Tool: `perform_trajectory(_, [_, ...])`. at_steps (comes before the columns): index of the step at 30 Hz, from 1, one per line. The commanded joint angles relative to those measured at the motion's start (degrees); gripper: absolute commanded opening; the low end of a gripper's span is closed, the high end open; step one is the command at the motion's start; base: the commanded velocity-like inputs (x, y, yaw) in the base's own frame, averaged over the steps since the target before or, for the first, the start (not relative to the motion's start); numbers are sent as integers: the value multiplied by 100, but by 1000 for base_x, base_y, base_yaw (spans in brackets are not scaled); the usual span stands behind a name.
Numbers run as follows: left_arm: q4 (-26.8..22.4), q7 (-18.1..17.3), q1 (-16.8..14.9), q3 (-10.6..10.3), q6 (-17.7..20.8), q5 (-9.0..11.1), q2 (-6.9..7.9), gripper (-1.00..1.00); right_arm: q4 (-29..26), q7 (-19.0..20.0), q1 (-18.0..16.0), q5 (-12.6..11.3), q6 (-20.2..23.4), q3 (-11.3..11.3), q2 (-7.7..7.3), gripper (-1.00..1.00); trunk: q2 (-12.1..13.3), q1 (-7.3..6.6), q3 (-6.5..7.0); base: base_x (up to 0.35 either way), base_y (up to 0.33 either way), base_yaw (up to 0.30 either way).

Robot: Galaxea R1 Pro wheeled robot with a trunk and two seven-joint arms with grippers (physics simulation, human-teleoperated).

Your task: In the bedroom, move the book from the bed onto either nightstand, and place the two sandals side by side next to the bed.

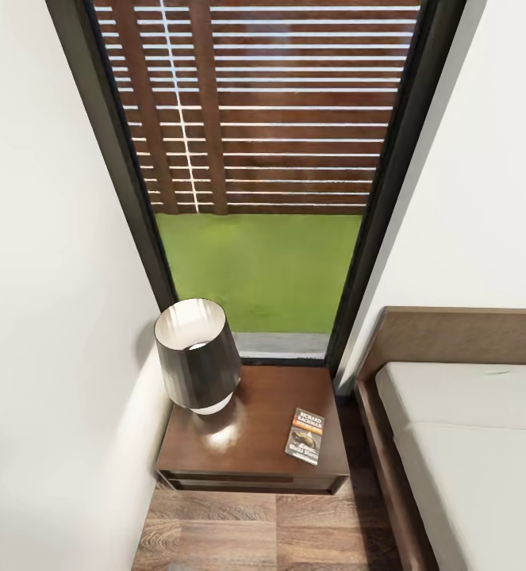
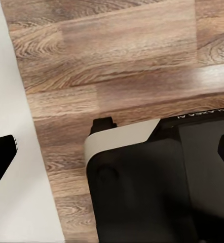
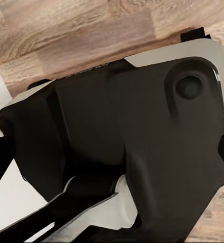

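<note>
Head view: book (image 1: 305,435) flat on nightstand (image 1: 247,444), beside lamp (image 1: 197,354).

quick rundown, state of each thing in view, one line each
book: lying flat, cover up, on the nightstand's near right corner
nightstand: drawer closed, carrying the lamp and book
lamp: upright at the back left, shade straight
bed: mattress bare where visible
left gripper: fingers apart, empty, over the floor
</note>
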Motion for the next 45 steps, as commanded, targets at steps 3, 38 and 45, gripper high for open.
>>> perform_trajectory(3, [42,28,7,-51,-23,124,28,100,46,19,101,17,20,-54,1,100,-10,3,-9,0,0,0])
perform_trajectory(38, [129,-210,443,-50,-130,273,345,100,104,21,320,19,21,-58,-12,100,-10,3,-9,0,0,0])
perform_trajectory(45, [130,-212,522,-50,-134,270,346,100,104,21,320,19,24,-59,-10,100,-10,3,-9,0,0,0])
